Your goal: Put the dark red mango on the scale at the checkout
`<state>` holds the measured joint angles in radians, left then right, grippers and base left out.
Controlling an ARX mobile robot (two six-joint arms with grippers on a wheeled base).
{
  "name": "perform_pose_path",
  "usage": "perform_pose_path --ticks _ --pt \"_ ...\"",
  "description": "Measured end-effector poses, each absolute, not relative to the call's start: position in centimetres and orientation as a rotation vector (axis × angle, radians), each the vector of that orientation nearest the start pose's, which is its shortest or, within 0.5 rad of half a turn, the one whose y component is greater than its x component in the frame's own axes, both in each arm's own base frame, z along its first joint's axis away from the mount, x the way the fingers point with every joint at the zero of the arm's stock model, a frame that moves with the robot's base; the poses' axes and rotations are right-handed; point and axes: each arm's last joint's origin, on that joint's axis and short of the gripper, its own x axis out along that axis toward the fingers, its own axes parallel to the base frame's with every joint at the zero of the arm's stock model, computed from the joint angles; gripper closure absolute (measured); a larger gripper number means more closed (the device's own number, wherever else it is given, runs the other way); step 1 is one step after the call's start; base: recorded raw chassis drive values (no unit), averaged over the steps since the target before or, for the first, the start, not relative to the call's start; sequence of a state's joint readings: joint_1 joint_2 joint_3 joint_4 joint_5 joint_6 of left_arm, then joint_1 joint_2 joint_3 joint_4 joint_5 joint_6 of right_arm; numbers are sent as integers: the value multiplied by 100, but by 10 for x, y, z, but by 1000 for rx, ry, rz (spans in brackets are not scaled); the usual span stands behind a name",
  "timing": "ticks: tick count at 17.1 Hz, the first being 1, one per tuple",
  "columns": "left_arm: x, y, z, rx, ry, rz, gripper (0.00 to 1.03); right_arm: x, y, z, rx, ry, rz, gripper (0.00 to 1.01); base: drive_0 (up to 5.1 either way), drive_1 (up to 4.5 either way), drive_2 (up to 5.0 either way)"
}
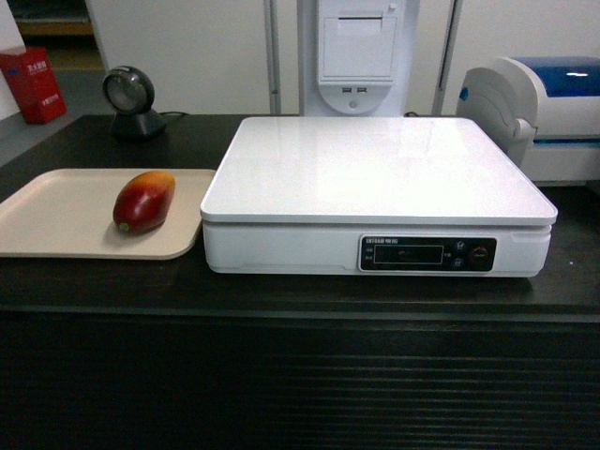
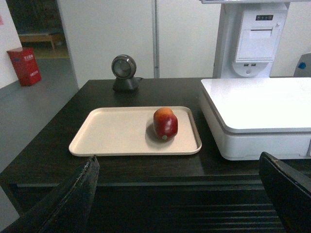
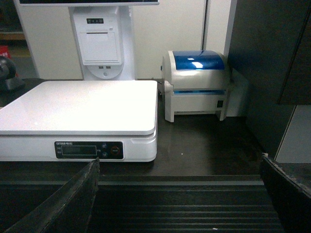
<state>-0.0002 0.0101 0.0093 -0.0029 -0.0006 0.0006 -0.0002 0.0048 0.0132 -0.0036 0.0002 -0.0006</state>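
Nearest my wrist cameras are the gripper fingers: the left gripper [image 2: 177,194] shows two dark fingers spread wide at the frame's lower corners, holding nothing; the right gripper [image 3: 177,194] is likewise spread and empty. Both hang in front of the ribbed panel of the checkout [image 1: 300,384], short of its surface.

Progress, as I judge it: nothing of the task is done yet. The scale [image 1: 375,178] sits on the surface with its glossy white plate bare. The tray [image 1: 56,220] lies just left of it, nearly touching its side. The mango [image 1: 144,201] rests on the tray's right part, lying on its side, near the scale but apart from it. Reach, grasp, lift, carry and release all remain; the left gripper looks the better placed, since the mango sits ahead of it in its view.

Hidden or unclear: neither arm appears in the head view. The display [image 1: 405,253] reads as dark and its lettering is too small to make out. A sticker on the mango cannot be made out with any certainty. The printer [image 3: 197,85] is cut off at the head view's right edge, and the scanner [image 2: 124,73] stands behind the tray.
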Motion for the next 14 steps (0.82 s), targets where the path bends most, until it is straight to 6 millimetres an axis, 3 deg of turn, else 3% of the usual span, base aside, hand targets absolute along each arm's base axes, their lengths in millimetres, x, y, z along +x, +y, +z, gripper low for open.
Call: perform_pose_path --ticks 4,8,11,14 --pt "98 0 165 -5 15 7 5 97 0 167 -1 -5 0 3 0 0 0" --pt "98 -1 163 -78 179 110 5 97 0 167 -1 -5 -2 3 0 0 0" --pt "106 9 164 -226 221 243 5 97 0 167 -1 -5 -1 3 0 0 0" --pt "123 19 169 -270 181 221 5 97 0 167 -1 -5 0 3 0 0 0"
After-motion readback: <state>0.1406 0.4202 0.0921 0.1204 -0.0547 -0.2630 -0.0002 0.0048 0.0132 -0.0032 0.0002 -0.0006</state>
